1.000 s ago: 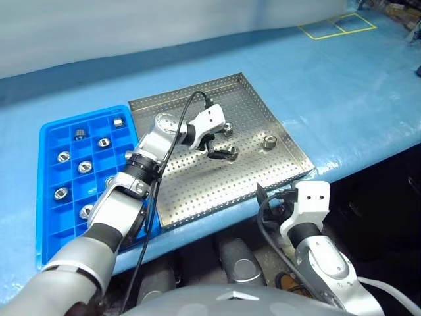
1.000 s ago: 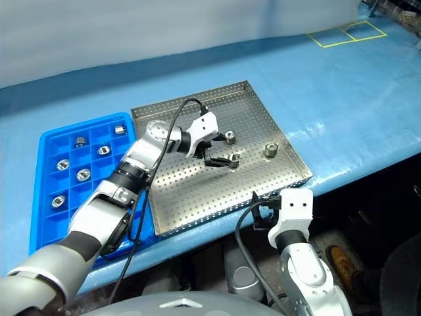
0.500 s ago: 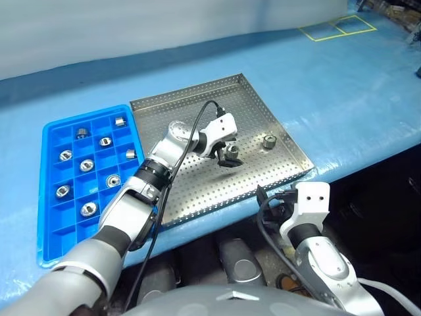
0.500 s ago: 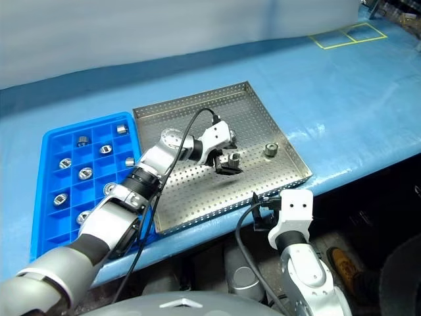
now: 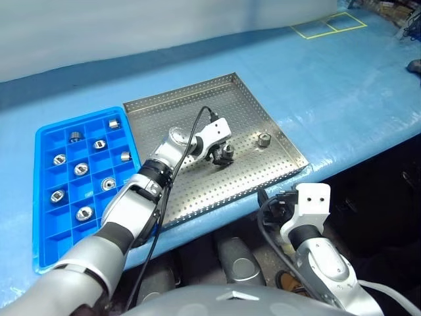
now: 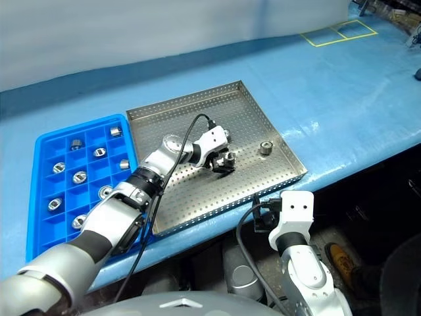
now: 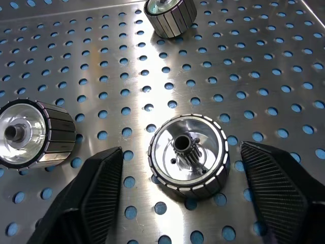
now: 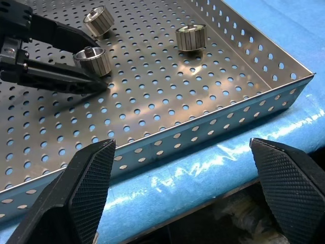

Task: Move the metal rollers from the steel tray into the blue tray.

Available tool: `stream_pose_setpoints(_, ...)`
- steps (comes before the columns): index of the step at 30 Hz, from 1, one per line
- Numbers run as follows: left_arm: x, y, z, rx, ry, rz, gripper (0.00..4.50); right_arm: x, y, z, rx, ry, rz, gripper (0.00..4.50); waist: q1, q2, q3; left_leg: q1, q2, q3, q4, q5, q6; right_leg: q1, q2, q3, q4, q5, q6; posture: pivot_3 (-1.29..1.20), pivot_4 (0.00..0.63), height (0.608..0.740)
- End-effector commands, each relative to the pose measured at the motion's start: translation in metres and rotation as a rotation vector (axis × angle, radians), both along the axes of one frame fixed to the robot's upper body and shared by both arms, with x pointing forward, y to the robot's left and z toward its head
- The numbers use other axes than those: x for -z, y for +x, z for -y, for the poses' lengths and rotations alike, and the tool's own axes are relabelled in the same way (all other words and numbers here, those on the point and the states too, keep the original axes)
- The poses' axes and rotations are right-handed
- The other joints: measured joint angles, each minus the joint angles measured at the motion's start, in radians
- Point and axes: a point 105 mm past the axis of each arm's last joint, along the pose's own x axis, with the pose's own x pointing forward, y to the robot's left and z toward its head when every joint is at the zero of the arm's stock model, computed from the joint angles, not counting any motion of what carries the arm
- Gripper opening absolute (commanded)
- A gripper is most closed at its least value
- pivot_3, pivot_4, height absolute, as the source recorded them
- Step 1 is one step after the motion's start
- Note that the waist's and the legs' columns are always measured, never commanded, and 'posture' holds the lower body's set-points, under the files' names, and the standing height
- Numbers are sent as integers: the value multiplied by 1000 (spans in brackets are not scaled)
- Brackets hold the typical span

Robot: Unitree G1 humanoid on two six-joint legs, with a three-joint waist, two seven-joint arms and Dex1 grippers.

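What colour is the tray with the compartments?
Bright blue. The tray shows best in the left eye view.

Far roller is cut off, seemingly whole otherwise.

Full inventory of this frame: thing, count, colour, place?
steel tray: 1, silver, perforated, on the table cover
blue tray: 1, blue, gridded, left of the steel tray
rollers in steel tray: 3, silver, right half of the tray
rollers in blue tray: 9, silver, one per compartment
table cover: 1, blue, under both trays
tape squares: 2, yellow outlines, far right of the cover
left claw: 1, black, open, either side of one roller, not touching it
right claw: 1, black, open, in front of the steel tray's near rim
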Motion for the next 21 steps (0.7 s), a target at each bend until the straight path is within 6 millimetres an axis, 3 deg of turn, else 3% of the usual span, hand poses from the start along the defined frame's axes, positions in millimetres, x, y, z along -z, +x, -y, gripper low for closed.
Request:
stream_pose_setpoints(1,-24,5,2,13,-55,39,2547,-12,2,-2,-8,4,53,4500,-5,0,0,0,0,0,0,0,0,0,0,0,0,0,0,-390,150,740)
stream_pose_setpoints(3,-31,7,-3,6,-75,54,1891,-12,3,-3,-21,2,54,4500,-9,0,0,0,0,0,0,0,0,0,0,0,0,0,0,-372,150,740)
stream_pose_setpoints(9,-83,16,-27,-86,-244,144,1811,-19,15,-16,-102,10,83,4500,3,0,0,0,0,0,0,0,0,-1,0,0,1,0,0,-288,150,740)
stream_pose_setpoints(13,-116,12,-62,-199,-321,244,1811,-27,32,-39,-231,27,119,4500,33,0,0,1,1,1,0,0,0,-1,0,1,2,0,0,-218,150,740)
stream_pose_setpoints(15,-122,7,-75,-241,-323,268,1811,-30,38,-48,-281,32,128,4500,63,1,0,2,1,1,-1,0,0,-1,1,2,2,0,0,-164,150,740)
stream_pose_setpoints(18,-127,-12,-123,-354,-289,340,1811,-35,55,-78,-441,42,151,4500,100,1,0,3,2,1,-2,0,-1,-1,2,3,2,0,-1,-88,150,740)
stream_pose_setpoints(21,-126,-34,-149,-418,-268,370,1811,-39,61,-100,-558,44,162,4500,163,1,0,4,1,1,-3,1,-1,-2,2,3,3,0,-3,-31,150,740)
